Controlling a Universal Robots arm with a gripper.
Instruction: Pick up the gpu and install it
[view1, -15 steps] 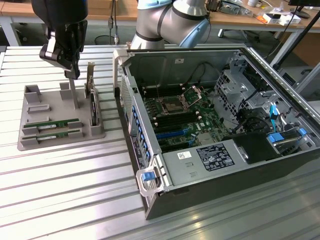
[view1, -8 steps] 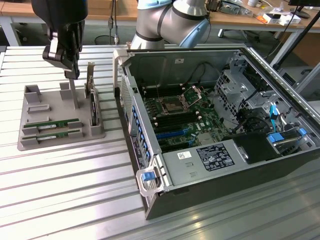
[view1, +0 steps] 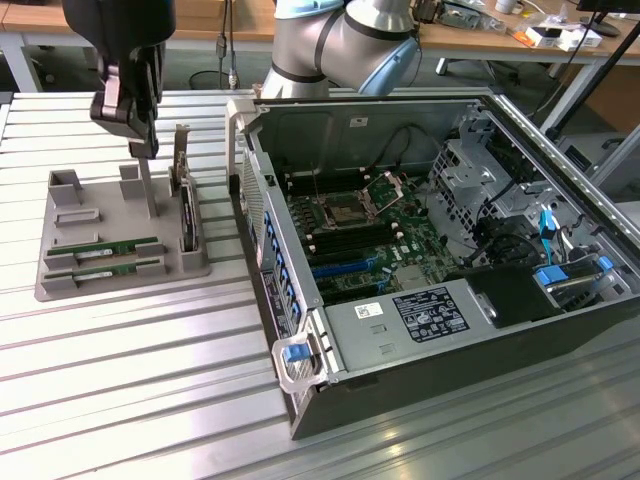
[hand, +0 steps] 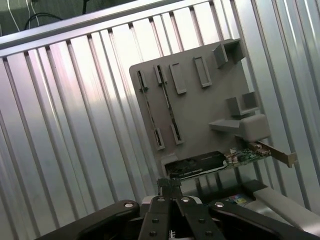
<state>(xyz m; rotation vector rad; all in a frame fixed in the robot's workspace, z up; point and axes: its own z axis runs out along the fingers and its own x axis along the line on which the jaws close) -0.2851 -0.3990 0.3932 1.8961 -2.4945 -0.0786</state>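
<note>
Two long green circuit-board sticks with white labels lie side by side in the front slots of a grey holder tray (view1: 60, 285). I take the upright dark card at the tray's right end for the gpu (view1: 105, 248); one stick (view1: 105, 268) lies just in front of the other. In the wrist view they show edge-on as thin strips, the gpu (hand: 167, 102) apart from them. My gripper (view1: 143, 148) hangs above the rear middle of the tray, well clear of the sticks. Its fingers are shut together on nothing, as the gripper (hand: 170, 186) in the wrist view also shows.
An upright dark card with a metal bracket (view1: 185, 205) stands at the tray's right end in the exterior view. An open computer case (view1: 300, 360) with its motherboard (view1: 350, 235) lies to the right of the tray. Everything rests on a ribbed metal table (view1: 130, 390).
</note>
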